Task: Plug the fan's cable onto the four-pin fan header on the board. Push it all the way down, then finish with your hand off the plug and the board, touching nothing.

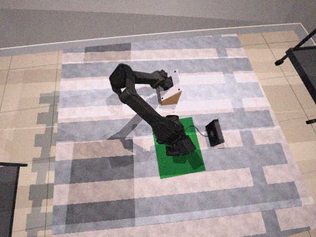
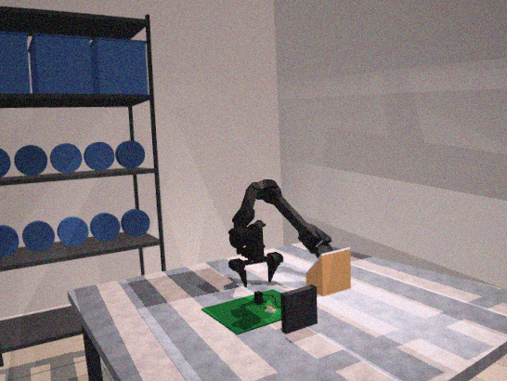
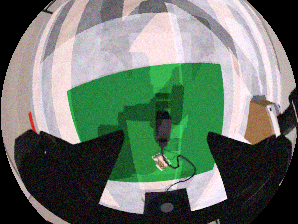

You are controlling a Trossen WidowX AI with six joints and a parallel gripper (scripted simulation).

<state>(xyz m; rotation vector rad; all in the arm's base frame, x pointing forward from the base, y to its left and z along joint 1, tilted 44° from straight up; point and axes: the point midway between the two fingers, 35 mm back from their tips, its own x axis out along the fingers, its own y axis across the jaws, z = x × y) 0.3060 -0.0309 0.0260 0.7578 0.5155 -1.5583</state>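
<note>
The green board [image 1: 173, 169] [image 2: 223, 312] [image 3: 100, 110] lies flat on the table. The black plug [image 2: 258, 297] [image 3: 163, 127] stands on it, apart from the small pale header [image 2: 270, 308] [image 3: 160, 161]; the arm hides both in the top view. The thin dark cable [image 1: 192, 126] [image 3: 194, 172] curves from the plug to the black fan [image 1: 215, 133] [image 2: 299, 308] [image 3: 166, 201], which stands upright beside the board. My gripper [image 2: 258, 282] [image 3: 168, 136] is wide open and empty, pointing down above the plug, with one finger to either side of it in the wrist view. The header's pins are too small to make out.
A wooden block [image 1: 171, 99] [image 2: 336, 274] [image 3: 260, 120] with a white sloped face stands by the arm's base. A red thing [image 3: 31, 121] shows at the left edge of the wrist view. A shelf with blue bins [image 2: 62, 65] stands behind the table.
</note>
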